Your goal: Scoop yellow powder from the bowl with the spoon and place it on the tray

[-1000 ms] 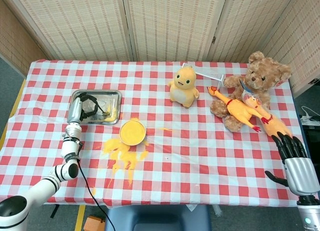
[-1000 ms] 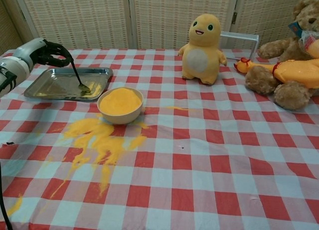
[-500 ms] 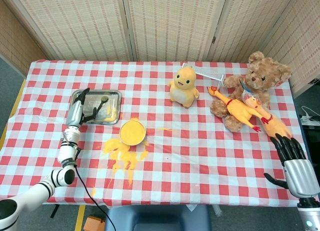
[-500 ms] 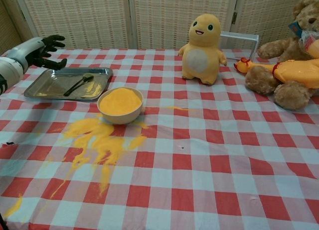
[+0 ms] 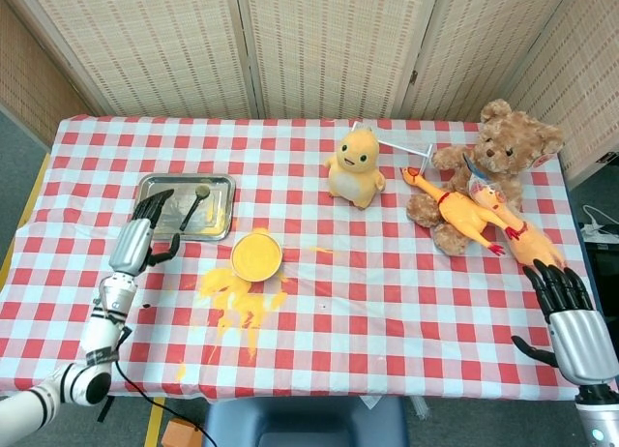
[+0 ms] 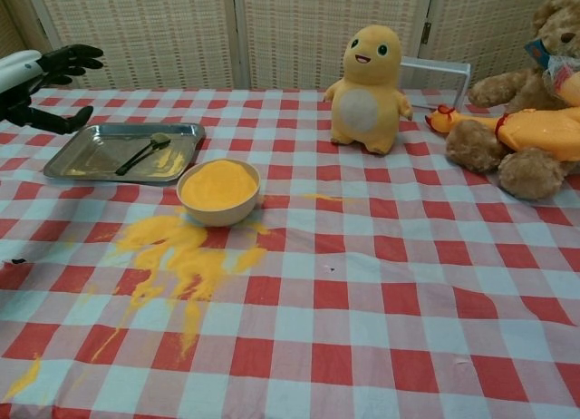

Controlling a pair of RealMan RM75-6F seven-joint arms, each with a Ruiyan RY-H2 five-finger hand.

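I judge the job nearly done: the spoon (image 5: 192, 205) lies in the tray (image 5: 155, 184) at the upper left of the frame, with a little yellow powder (image 6: 170, 162) beside it on the metal. My left hand (image 5: 145, 229) hangs just off the tray's near edge, fingers spread, holding nothing. My right hand (image 5: 564, 307) sits at the lower right edge, fingers apart and empty too. The bowl (image 5: 256, 256), just right of the tray, is full of powder, and a spill (image 5: 235, 297) spreads over the cloth below it. Only that mess remains.
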